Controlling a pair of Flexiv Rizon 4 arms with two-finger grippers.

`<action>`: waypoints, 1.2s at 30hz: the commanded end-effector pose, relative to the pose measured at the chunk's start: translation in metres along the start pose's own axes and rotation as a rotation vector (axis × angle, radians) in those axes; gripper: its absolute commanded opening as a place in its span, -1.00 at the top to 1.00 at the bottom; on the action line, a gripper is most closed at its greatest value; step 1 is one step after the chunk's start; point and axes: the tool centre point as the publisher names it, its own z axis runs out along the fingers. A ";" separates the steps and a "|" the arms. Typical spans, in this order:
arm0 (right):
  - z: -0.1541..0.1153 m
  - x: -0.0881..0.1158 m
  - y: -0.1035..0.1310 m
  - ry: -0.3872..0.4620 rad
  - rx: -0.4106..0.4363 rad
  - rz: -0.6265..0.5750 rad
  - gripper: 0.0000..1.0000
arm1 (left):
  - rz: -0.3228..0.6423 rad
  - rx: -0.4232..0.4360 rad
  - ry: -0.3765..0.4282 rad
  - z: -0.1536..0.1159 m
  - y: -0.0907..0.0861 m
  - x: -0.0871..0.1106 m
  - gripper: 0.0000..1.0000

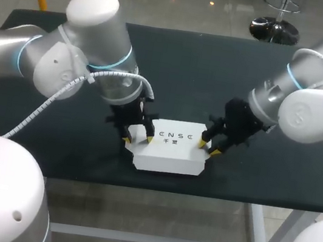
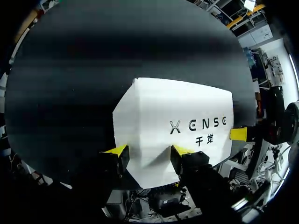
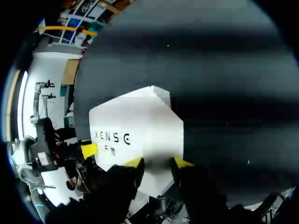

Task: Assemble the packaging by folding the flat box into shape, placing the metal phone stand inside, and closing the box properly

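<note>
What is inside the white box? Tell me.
The white box is closed on every visible side. Its walls cover the contents, so whether the phone stand is inside cannot be seen.

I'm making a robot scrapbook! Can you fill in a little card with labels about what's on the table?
table: dark, flat top
white box: folded into shape, lying near the table's front edge, top looks closed, dark print on top
left gripper: at the box's left end, yellow tips apart
right gripper: at the box's right end, yellow tips apart
phone stand: not visible anywhere
</note>
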 end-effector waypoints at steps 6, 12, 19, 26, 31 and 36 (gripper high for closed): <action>0.005 -0.001 0.005 0.016 0.020 0.001 0.14 | 0.026 0.040 0.080 0.006 0.008 -0.009 -0.26; 0.006 -0.001 0.006 0.032 0.019 0.005 0.13 | 0.051 0.066 0.118 0.008 0.009 -0.009 -0.24; 0.005 0.000 0.006 0.059 0.016 0.008 0.13 | 0.070 0.076 0.155 0.011 0.010 -0.009 -0.22; 0.005 0.001 0.006 0.092 0.012 0.015 0.13 | 0.081 0.087 0.194 0.011 0.009 -0.009 -0.20; 0.006 0.001 0.006 0.125 0.011 0.026 0.11 | 0.085 0.091 0.200 0.011 0.009 -0.009 -0.22; 0.004 0.003 0.006 0.157 0.009 0.017 0.09 | 0.087 0.087 0.202 0.012 0.007 -0.008 -0.22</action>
